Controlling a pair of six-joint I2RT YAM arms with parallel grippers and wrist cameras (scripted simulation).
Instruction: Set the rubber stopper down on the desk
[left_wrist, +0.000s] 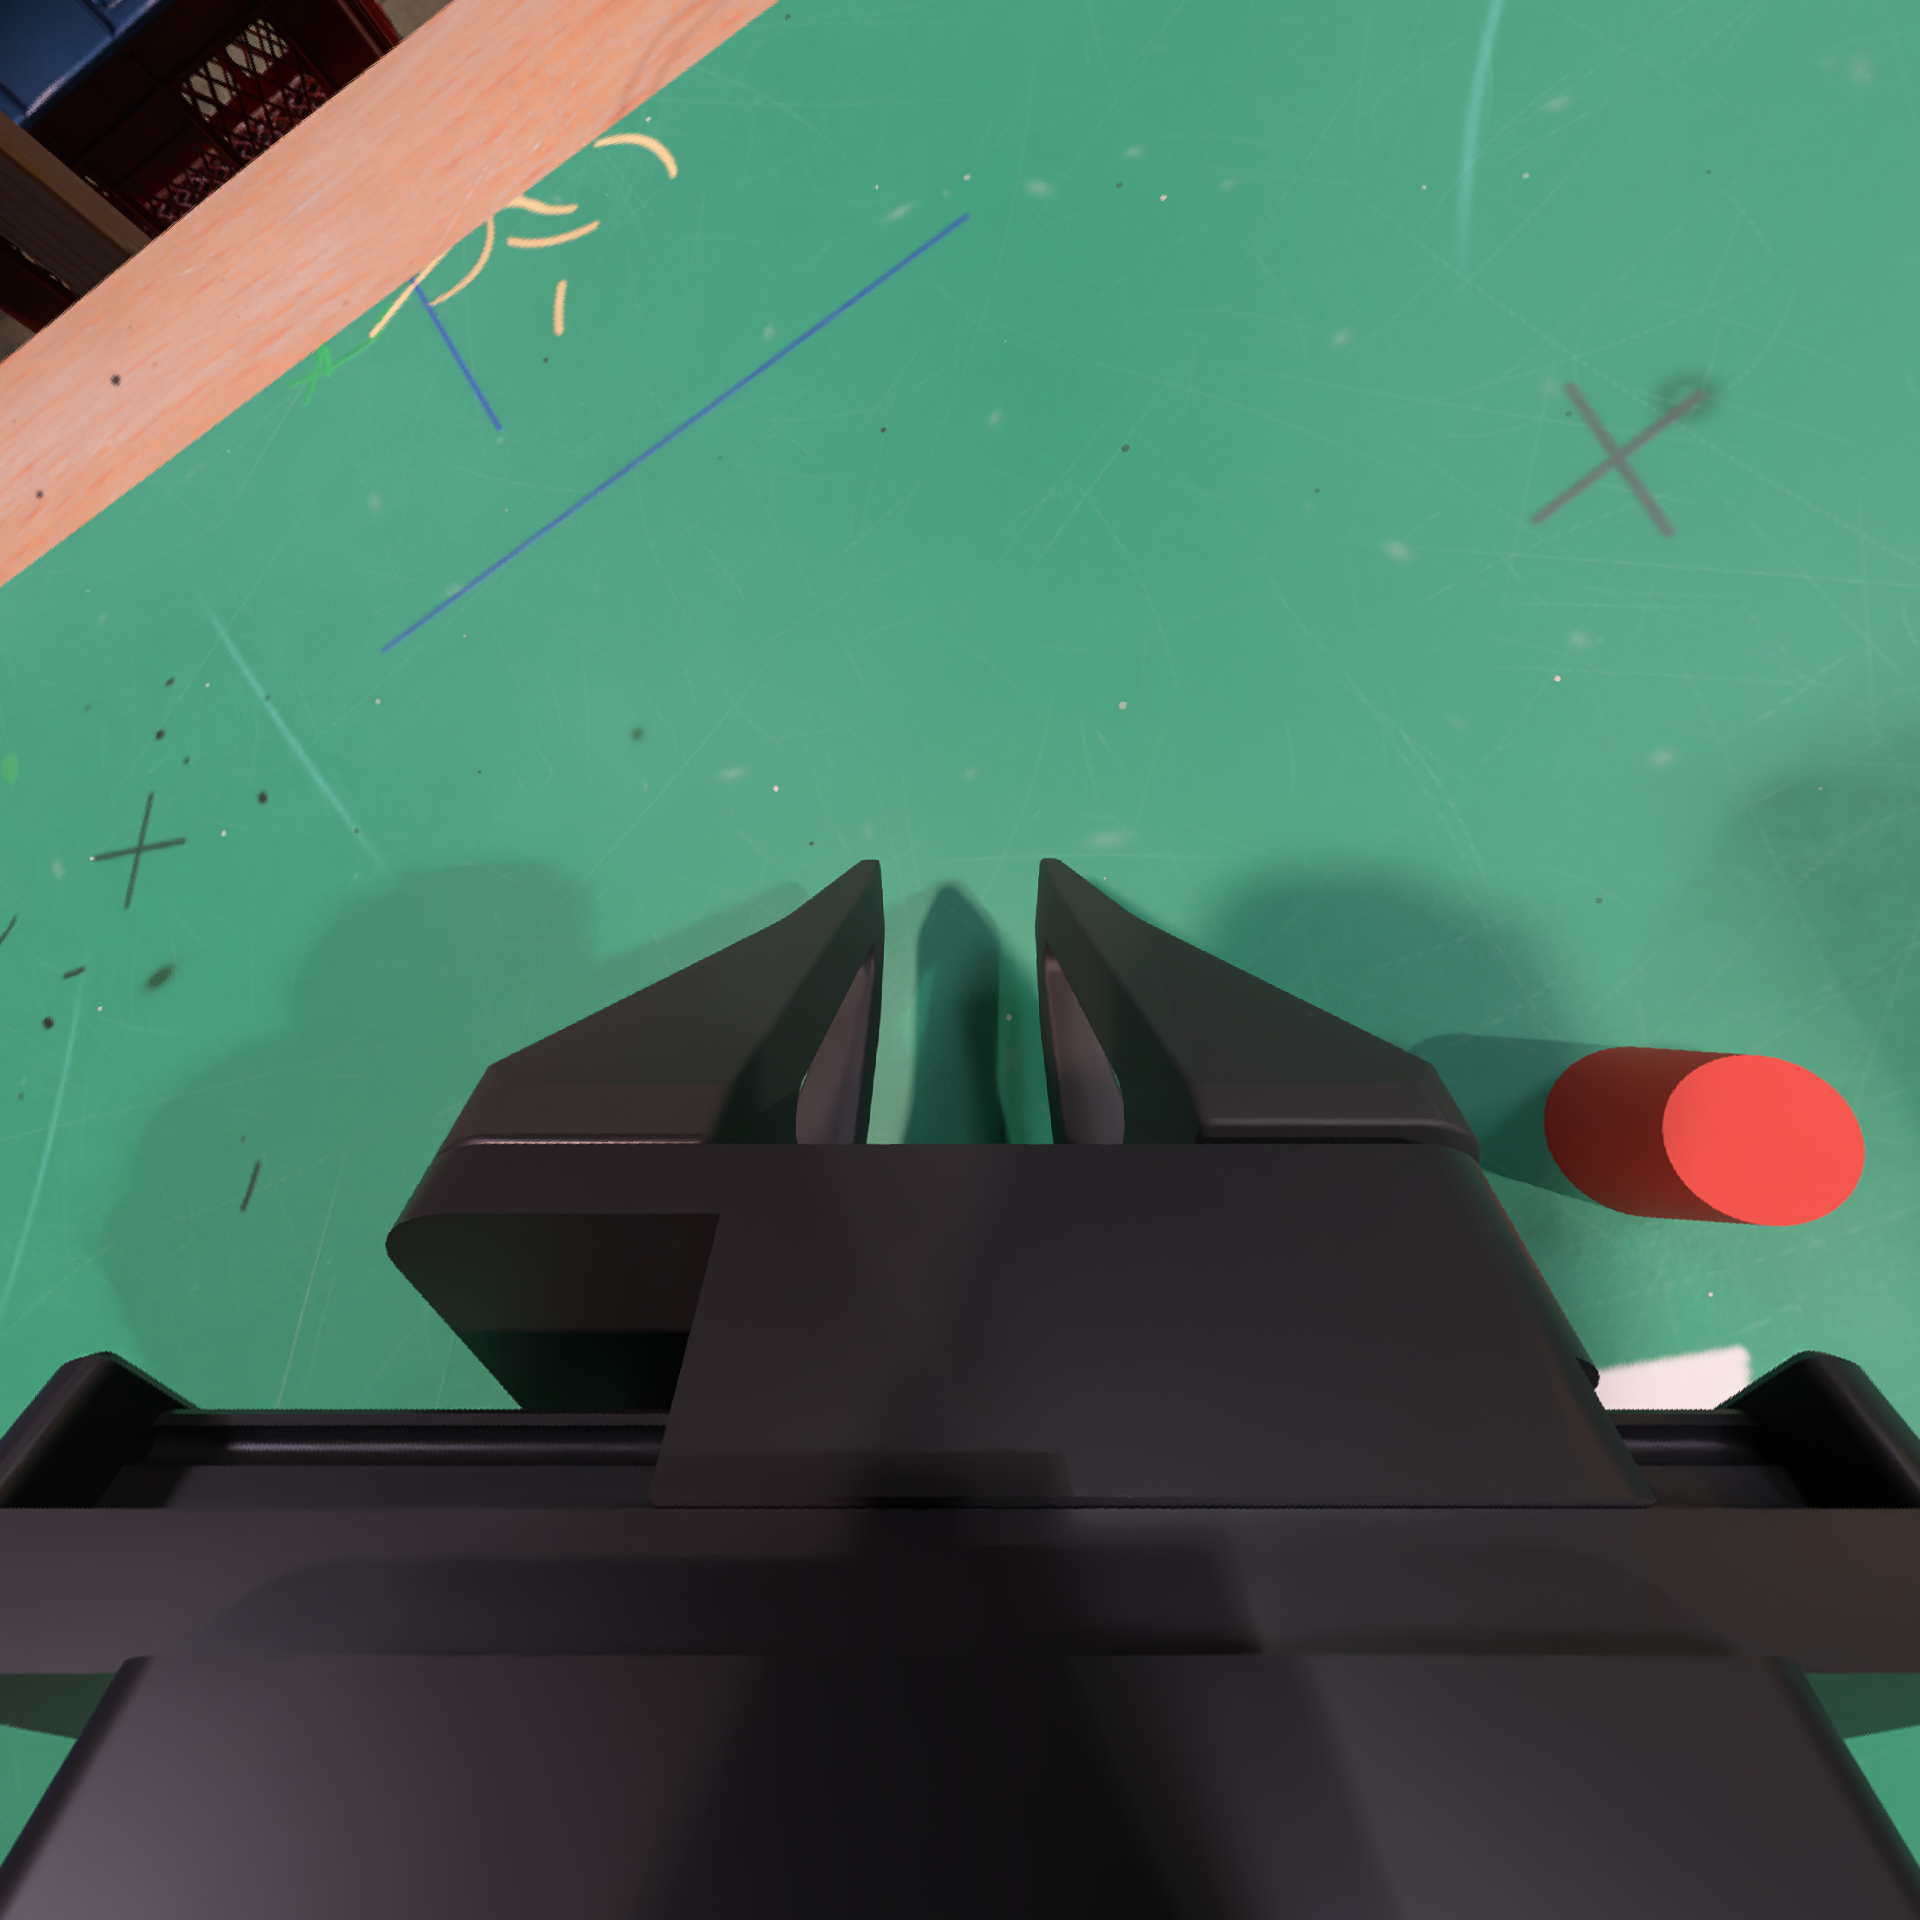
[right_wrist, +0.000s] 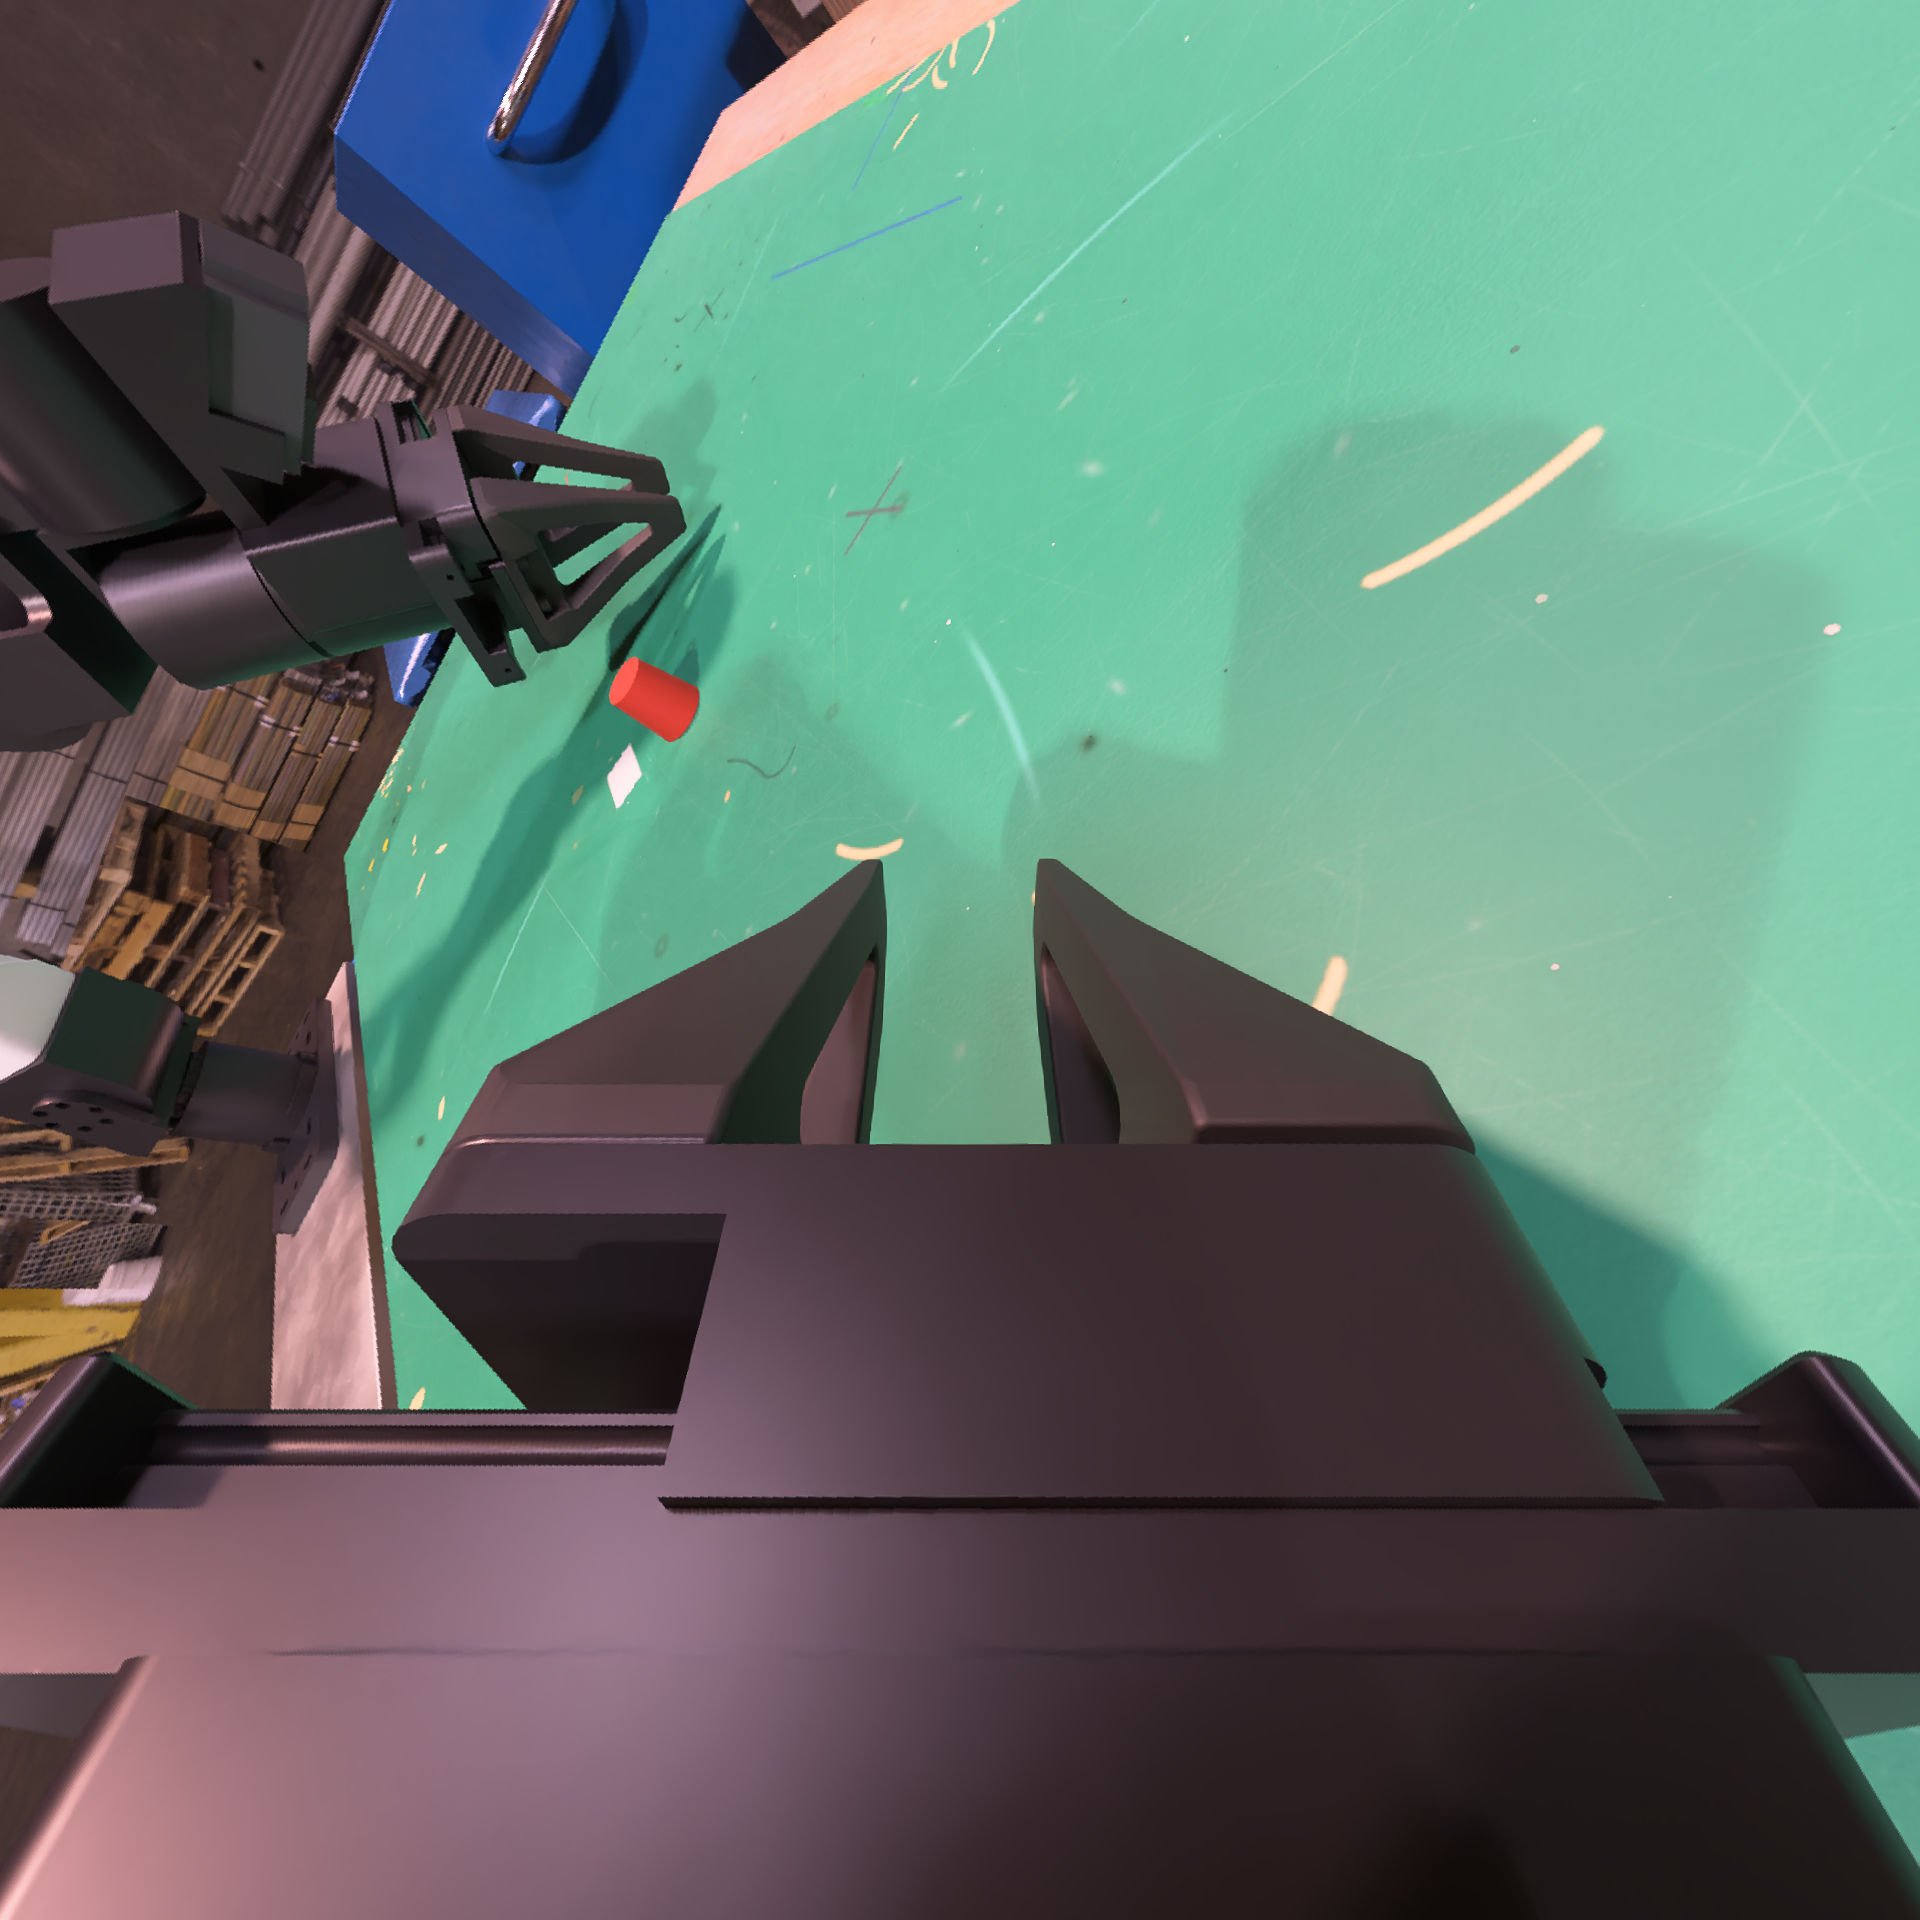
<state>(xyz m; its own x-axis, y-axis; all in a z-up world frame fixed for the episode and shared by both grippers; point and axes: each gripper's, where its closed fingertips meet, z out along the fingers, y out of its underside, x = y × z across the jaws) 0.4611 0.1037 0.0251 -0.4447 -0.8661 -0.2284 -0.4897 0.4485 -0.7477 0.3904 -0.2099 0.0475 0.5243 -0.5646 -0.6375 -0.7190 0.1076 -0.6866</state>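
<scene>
The red rubber stopper (left_wrist: 1704, 1138) is a short cylinder standing upright on the green desk mat (left_wrist: 1039, 520), just right of my left gripper and apart from it. My left gripper (left_wrist: 961, 868) hangs low over the mat with its jaws a narrow gap apart and nothing between them. In the right wrist view the stopper (right_wrist: 655, 698) lies just below the left gripper (right_wrist: 670, 494). My right gripper (right_wrist: 961, 868) is farther off above the mat (right_wrist: 1247, 312), jaws a narrow gap apart and empty.
A small white patch (left_wrist: 1673, 1387) lies on the mat close to the stopper, also in the right wrist view (right_wrist: 623, 777). The bare wooden desk strip (left_wrist: 260, 281) borders the mat. A blue box with a metal handle (right_wrist: 499, 208) stands beyond the desk edge, and a dark crate (left_wrist: 239, 94).
</scene>
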